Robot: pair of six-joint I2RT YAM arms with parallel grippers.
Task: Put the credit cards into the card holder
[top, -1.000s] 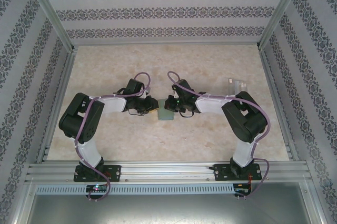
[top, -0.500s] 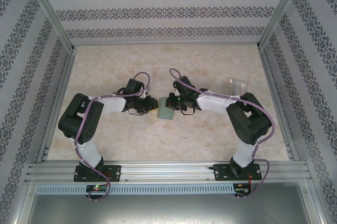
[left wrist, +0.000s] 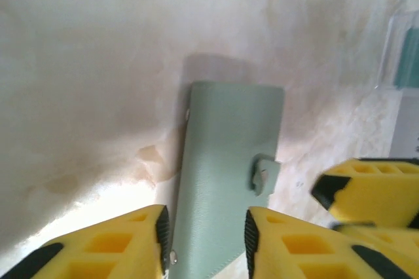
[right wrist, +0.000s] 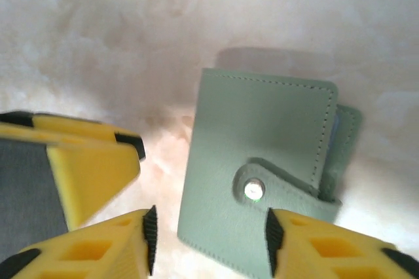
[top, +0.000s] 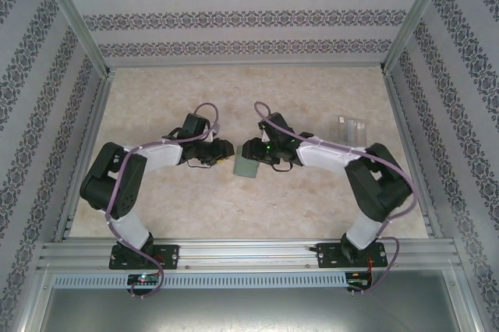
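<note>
The card holder [top: 246, 167] lies shut mid-table between both arms, its snap tab [right wrist: 252, 189] fastened. My right gripper [right wrist: 209, 236] straddles it with fingers apart, a gap showing on one side. My left gripper [left wrist: 206, 236] brackets it so closely I cannot tell whether it pinches. The credit cards [top: 352, 126] are in the holder; a clear plastic case lies far right. I judge this the closing step: next, both grippers open, rise and back away from the holder.

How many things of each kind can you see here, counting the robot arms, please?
Sage-green folding card holder with snap tab: 1
Clear plastic case: 1
Black-and-white robot arms: 2
Total: 4
</note>
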